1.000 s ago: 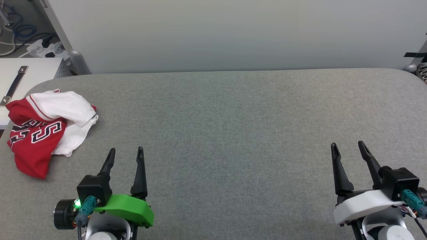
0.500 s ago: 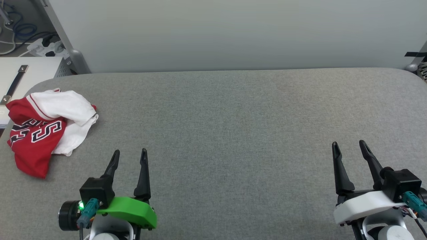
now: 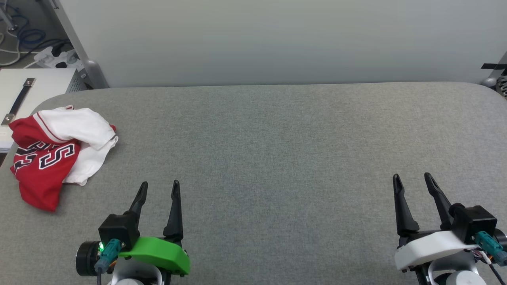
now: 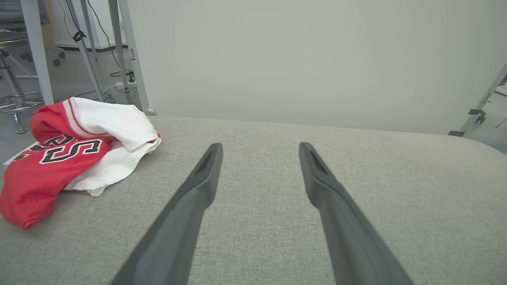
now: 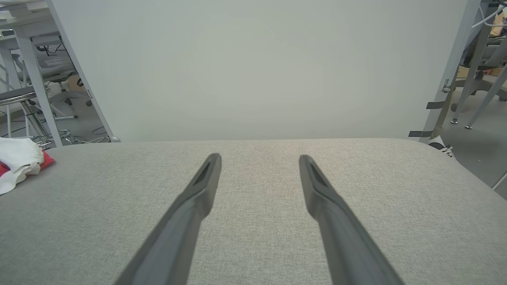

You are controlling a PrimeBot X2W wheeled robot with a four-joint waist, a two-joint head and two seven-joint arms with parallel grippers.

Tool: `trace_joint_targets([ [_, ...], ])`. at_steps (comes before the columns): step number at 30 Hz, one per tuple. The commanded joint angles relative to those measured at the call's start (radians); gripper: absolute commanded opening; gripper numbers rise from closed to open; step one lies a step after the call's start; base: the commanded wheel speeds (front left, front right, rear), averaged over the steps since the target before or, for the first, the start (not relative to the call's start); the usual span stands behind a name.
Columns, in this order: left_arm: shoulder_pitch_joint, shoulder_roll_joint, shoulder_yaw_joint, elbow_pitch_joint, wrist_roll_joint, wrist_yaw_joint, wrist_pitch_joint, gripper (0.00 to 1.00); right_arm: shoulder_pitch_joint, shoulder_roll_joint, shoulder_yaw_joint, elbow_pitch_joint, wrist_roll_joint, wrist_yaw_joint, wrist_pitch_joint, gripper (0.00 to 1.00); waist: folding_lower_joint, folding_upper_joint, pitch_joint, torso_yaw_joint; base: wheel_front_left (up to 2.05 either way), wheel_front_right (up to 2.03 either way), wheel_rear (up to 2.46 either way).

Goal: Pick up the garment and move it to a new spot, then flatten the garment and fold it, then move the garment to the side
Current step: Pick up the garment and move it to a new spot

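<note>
The garment (image 3: 55, 152) lies crumpled at the far left of the grey table (image 3: 277, 138), red with white sleeves and black white-outlined lettering showing. In the left wrist view the garment (image 4: 75, 146) sits to the left of my fingers, apart from them. My left gripper (image 3: 159, 185) stands open near the front edge, right of and nearer than the garment, nothing between its fingers. My right gripper (image 3: 411, 176) is open at the front right, also empty. A white and red edge of the garment (image 5: 18, 164) shows at the right wrist view's left border.
A pale wall (image 3: 277, 39) stands behind the table's far edge. A white cabinet (image 3: 23, 91) with cables and a power strip (image 3: 55, 55) sits beyond the far left corner. Metal frame legs (image 4: 130, 59) and chairs stand off the table.
Both grippers have sunk a little, the left one also shifting slightly right. The garment lies as before.
</note>
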State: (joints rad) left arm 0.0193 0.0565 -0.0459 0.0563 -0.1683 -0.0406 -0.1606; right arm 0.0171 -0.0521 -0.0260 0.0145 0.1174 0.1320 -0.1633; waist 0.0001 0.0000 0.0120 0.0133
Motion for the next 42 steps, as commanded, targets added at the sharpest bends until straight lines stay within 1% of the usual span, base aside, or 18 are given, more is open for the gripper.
trace_joint_targets([
  [1, -0.004, -0.004, -0.001, 0.003, -0.009, -0.005, -0.012, 1.00, -0.005, 0.001, 0.001, 0.003, 0.012, -0.001, -0.010, 1.00, 0.0000, 0.0000, 0.001, 0.000, 0.00, 0.00, 0.00],
  [26, -0.020, -0.005, -0.019, 0.036, -0.058, -0.013, -0.063, 1.00, -0.022, 0.002, -0.004, 0.021, 0.047, -0.001, -0.061, 1.00, -0.0001, 0.0000, 0.026, 0.013, 0.00, 0.00, 0.00],
  [31, -0.023, -0.006, -0.025, 0.042, -0.069, -0.014, -0.076, 1.00, -0.017, 0.002, 0.013, 0.017, 0.057, -0.001, -0.073, 1.00, -0.0001, 0.0000, 0.027, 0.046, 0.00, 0.00, 0.00],
  [34, -0.026, -0.006, -0.023, 0.046, -0.073, -0.014, -0.082, 1.00, -0.016, 0.002, 0.024, 0.015, 0.061, -0.001, -0.080, 1.00, -0.0001, 0.0000, 0.030, 0.079, 0.00, 0.00, 0.00],
  [42, -0.029, -0.006, -0.023, 0.053, -0.093, -0.015, -0.099, 1.00, -0.011, 0.002, 0.044, 0.013, 0.060, -0.001, -0.096, 1.00, -0.0001, 0.0000, 0.033, 0.216, 0.00, 0.00, 0.00],
])
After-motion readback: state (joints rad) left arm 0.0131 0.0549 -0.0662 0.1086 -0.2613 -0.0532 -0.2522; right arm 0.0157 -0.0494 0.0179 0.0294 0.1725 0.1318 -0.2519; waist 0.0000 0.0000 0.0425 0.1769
